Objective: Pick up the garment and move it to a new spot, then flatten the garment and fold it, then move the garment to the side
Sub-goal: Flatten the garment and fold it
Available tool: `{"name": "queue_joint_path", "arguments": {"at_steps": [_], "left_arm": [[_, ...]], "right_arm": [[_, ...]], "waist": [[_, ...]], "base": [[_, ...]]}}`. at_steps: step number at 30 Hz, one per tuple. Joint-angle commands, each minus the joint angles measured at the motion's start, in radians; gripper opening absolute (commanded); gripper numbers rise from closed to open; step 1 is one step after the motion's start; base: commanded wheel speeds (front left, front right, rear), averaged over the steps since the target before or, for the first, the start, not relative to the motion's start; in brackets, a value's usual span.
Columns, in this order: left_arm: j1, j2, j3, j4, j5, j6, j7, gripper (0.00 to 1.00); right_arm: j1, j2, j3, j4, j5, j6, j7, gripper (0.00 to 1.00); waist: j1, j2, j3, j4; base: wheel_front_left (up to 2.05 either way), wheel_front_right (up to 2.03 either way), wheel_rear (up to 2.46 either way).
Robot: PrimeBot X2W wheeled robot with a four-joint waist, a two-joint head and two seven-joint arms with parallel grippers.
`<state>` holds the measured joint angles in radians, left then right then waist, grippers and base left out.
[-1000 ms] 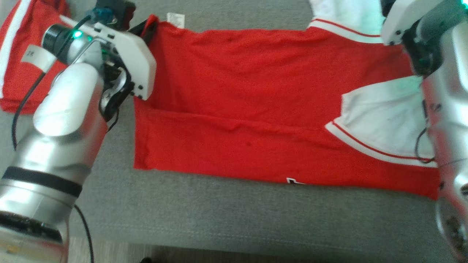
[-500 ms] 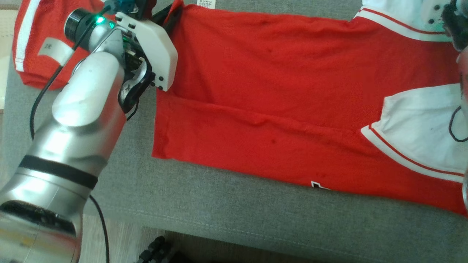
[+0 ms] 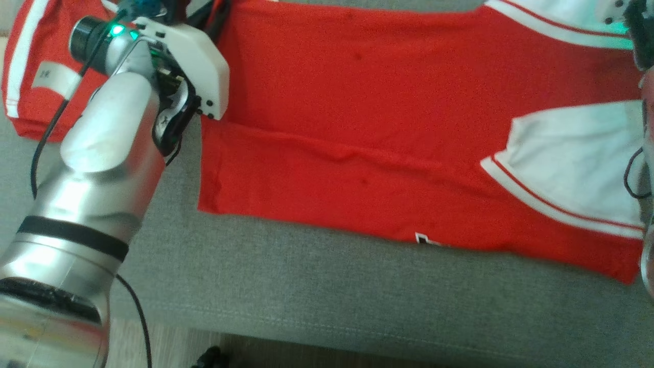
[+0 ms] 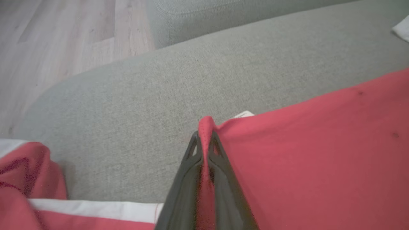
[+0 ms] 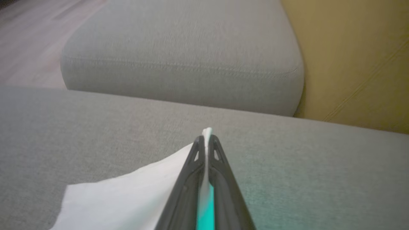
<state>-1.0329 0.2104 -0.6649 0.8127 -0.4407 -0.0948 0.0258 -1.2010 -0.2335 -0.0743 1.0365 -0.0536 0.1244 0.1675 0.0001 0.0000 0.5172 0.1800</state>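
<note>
Surface: a grey upholstered sofa cushion [image 3: 306, 291], its seamed front edge nearest the robot.
Room: pale wooden floor [image 4: 64, 38] beyond the cushion's rounded corner. A second grey cushion [image 5: 179, 57] lies past the far edge, with a yellow panel [image 5: 351, 57] beside it.
Garment: a red jersey [image 3: 357, 128] with white sleeves [image 3: 572, 153], spread flat from left of the cushion's middle to its right side. Its lower edge runs along the front edge, and one long crease crosses the red body.
Left pincer [image 4: 204, 140]: closed on a pinch of the jersey's red edge, at the jersey's far-left corner. The cloth stands up between the fingertips, and a small white label [image 4: 244, 114] lies just beside them.
Right pincer [image 5: 206, 140]: closed on a fold of white jersey cloth toward the cushion's far right. The white edge pokes out past the fingertips.
Other cloth: a second red garment with a white stripe [image 3: 30, 102] lies at the cushion's far-left corner, apart from the jersey.
Left arm [image 3: 102, 168]: silver, reaching over the cushion's left side.
</note>
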Motion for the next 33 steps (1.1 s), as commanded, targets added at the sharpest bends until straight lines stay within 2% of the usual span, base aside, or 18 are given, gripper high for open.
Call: {"name": "queue_joint_path", "arguments": {"at_steps": [1, 5, 10, 19, 26, 33], "left_arm": [[-0.042, 0.055, 0.044, -0.012, 0.004, 0.016, -0.018, 0.0], [-0.029, 0.069, 0.058, 0.018, -0.007, 0.032, -0.044, 0.0], [0.004, 0.087, 0.069, 0.049, -0.021, 0.038, -0.081, 0.0], [0.139, 0.086, 0.075, 0.094, -0.041, 0.058, -0.212, 0.0], [0.266, 0.058, 0.091, 0.116, -0.076, 0.08, -0.26, 0.0], [0.373, 0.042, 0.102, 0.122, -0.092, 0.108, -0.28, 0.0]], "right_arm": [[-0.008, 0.015, -0.006, -0.042, -0.008, 0.006, -0.035, 0.0], [0.004, 0.034, -0.038, -0.047, -0.014, 0.006, -0.138, 0.0], [0.032, 0.066, -0.031, -0.027, 0.01, 0.006, -0.219, 0.0], [0.194, 0.098, 0.057, -0.056, 0.195, 0.006, -0.335, 0.0], [0.375, 0.082, 0.149, -0.181, 0.362, 0.006, -0.336, 0.0], [0.598, 0.059, 0.196, -0.365, 0.495, 0.006, -0.262, 0.0]], "waist": [[-0.0001, 0.0, -0.025, -0.014], [-0.0001, 0.0, -0.052, -0.043], [-0.0001, 0.0, -0.086, -0.079], [-0.0001, 0.0, -0.175, -0.132], [-0.0001, 0.0, -0.24, -0.149], [-0.0001, 0.0, -0.284, -0.167]], "base": [[0.0, 0.0, 0.0], [0.0, 0.0, 0.0], [0.0, 0.0, 0.0], [0.0, 0.0, 0.0], [0.0, 0.0, 0.0], [0.0, 0.0, 0.0]]}}
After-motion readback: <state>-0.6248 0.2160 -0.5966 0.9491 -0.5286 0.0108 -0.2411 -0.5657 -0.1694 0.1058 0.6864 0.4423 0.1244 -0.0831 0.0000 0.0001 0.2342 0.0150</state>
